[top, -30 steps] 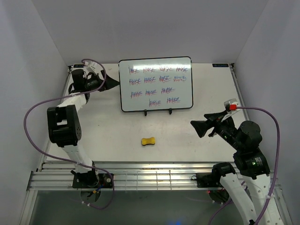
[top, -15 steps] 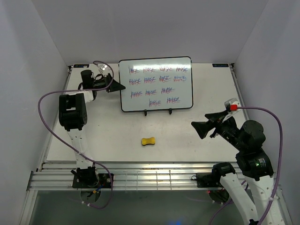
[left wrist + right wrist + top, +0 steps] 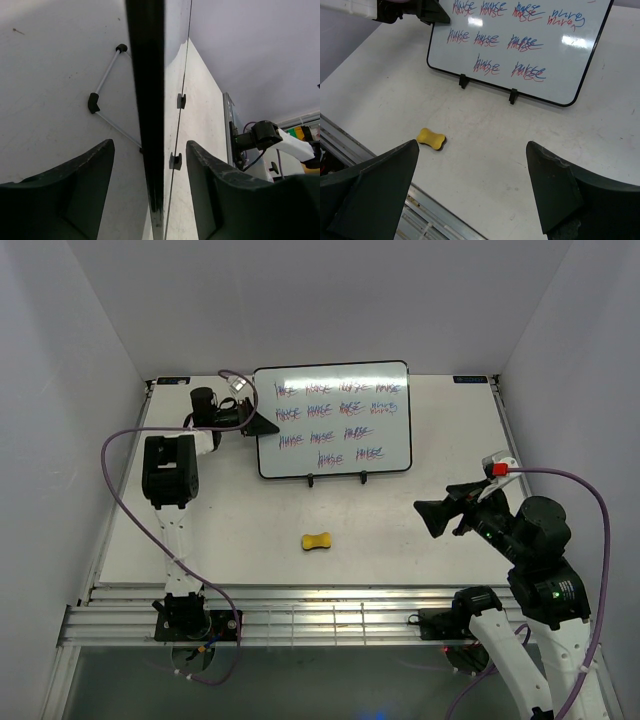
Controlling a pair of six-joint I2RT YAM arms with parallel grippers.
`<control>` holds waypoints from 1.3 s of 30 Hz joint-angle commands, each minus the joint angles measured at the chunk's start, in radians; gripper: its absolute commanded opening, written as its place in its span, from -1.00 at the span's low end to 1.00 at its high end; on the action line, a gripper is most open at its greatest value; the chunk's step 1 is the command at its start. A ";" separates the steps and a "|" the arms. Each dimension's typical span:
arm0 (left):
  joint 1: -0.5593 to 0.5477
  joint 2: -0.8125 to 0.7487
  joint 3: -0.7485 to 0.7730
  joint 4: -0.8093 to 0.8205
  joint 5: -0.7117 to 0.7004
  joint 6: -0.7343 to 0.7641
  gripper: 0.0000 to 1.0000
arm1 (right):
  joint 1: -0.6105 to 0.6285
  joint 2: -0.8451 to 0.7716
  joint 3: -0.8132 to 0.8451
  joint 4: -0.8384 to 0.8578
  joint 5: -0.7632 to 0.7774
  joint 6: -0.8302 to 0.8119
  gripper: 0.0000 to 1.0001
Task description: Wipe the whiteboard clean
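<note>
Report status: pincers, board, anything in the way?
Left pincer open, straddling left edge of black-framed white whiteboard. Right pincer open, empty. Red-blue scribbles unerased. Yellow bone-shaped eraser loose in front of board, not yet picked up.

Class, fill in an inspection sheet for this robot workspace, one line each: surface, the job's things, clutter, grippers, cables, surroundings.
Surface: white table, metal rails along its near edge.
Job's things: whiteboard propped on its wire stand at the far middle, four rows of red-blue scribbles not erased; yellow eraser lying on the table in front of it, untouched.
Clutter: nothing seen.
Grippers: left gripper open, one finger on each side of the whiteboard's left edge, gaps showing; right gripper open and empty, above the table right of the eraser.
Cables: left purple cable and right purple cable loop off the arms, apart from the board.
Surroundings: plain white walls on three sides.
</note>
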 commanded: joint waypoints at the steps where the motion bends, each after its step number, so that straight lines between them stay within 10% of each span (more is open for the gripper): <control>1: -0.002 0.008 0.057 0.051 0.048 -0.017 0.36 | 0.003 0.009 0.046 -0.009 0.010 -0.011 0.87; 12: -0.002 0.048 0.061 0.097 0.071 -0.057 -0.06 | 0.003 0.022 0.044 0.004 -0.003 -0.001 0.89; 19: -0.001 0.034 0.051 0.121 0.068 -0.068 -1.00 | 0.003 0.024 0.037 0.011 -0.006 0.003 0.90; 28: -0.002 -0.038 -0.001 0.258 0.048 -0.141 -1.00 | 0.003 0.024 0.041 0.021 -0.010 0.019 0.92; 35: -0.001 0.035 0.039 1.001 0.048 -0.830 -1.00 | 0.003 0.004 0.040 0.021 0.015 0.033 0.93; 39: -0.002 0.037 0.085 1.036 0.039 -0.881 -1.00 | 0.003 -0.005 0.041 0.014 0.026 0.036 0.93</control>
